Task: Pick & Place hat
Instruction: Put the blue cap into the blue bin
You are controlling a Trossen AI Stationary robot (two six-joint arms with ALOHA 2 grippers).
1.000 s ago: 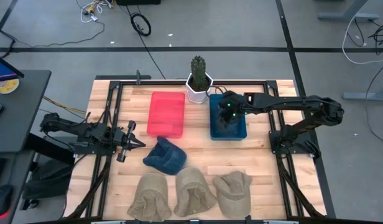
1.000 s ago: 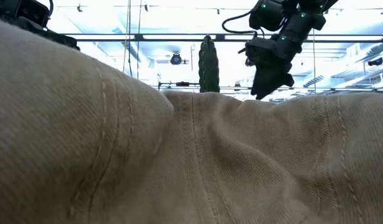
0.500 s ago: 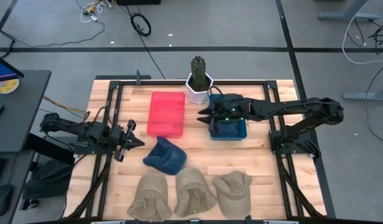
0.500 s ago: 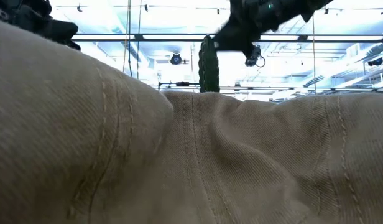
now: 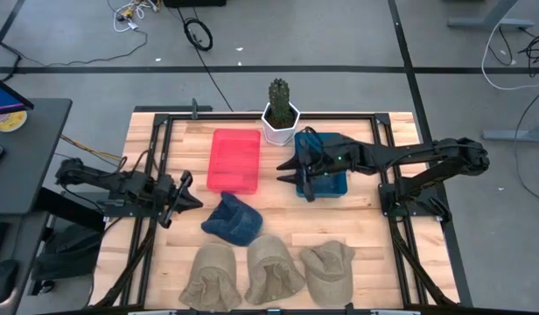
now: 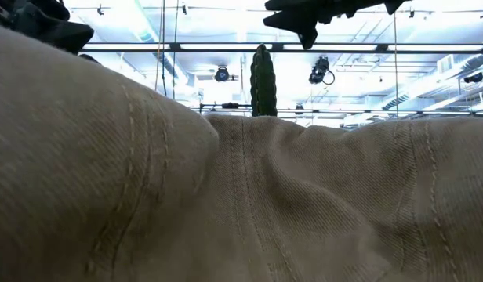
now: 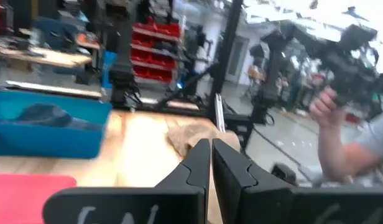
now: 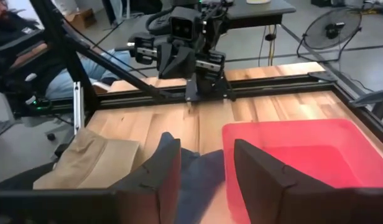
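A dark blue hat (image 5: 232, 219) lies crumpled on the table, near side of the red bin (image 5: 234, 160); it also shows in the right wrist view (image 8: 198, 171). Another blue hat (image 7: 45, 115) lies in the blue bin (image 5: 341, 189). Three tan hats (image 5: 271, 269) lie along the near edge. My right gripper (image 5: 292, 177) is open and held level above the gap between the two bins, pointing toward the table's left (image 8: 207, 146). My left gripper (image 5: 187, 192) is shut, held well above the table's left side (image 7: 210, 155), and touches nothing.
A potted cactus (image 5: 279, 109) stands at the far edge behind the bins. In the low view, a tan hat (image 6: 241, 196) fills the foreground. A person's hand (image 7: 328, 106) shows beyond the table in the left wrist view. Bare wood lies right of the tan hats.
My right gripper has risen from above the blue bin and swung toward the table's left and a little nearer, tipping from pointing down to level. It now hangs past the bin's left edge. The hats on the table have stayed put.
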